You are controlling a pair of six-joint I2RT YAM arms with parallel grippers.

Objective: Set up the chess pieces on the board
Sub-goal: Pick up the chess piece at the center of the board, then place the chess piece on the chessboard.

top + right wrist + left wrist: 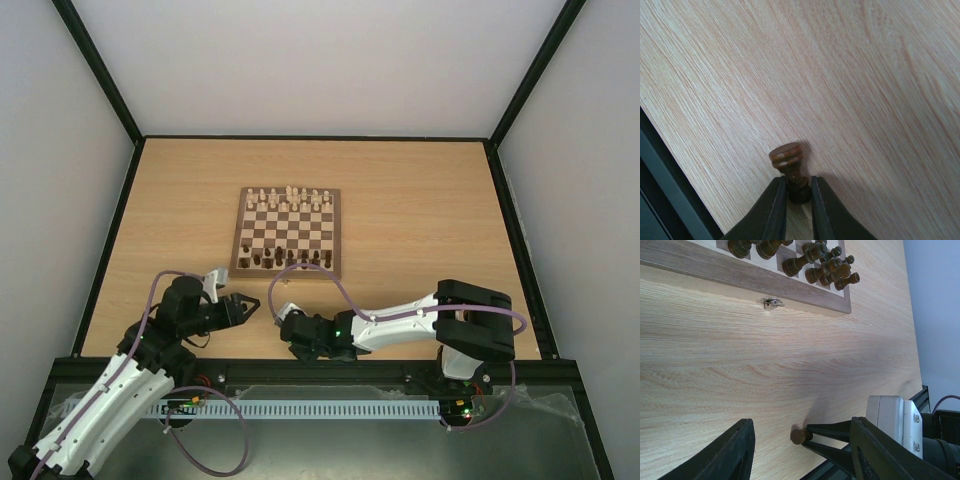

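Slippage is worrying us: our right gripper (797, 179) is pinching a dark chess piece (786, 155) by its rounded head near the front edge of the table (850, 75), well apart from the board (287, 273), and our left gripper (802, 426) is hovering open and empty nearby, risking a bump.

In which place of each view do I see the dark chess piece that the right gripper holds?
Top external: too small to see; at the right gripper, low, near centre.
Left wrist: piece, bottom centre.
Right wrist: piece, bottom centre, clamped.
Shared landmark: the right gripper's fingers.
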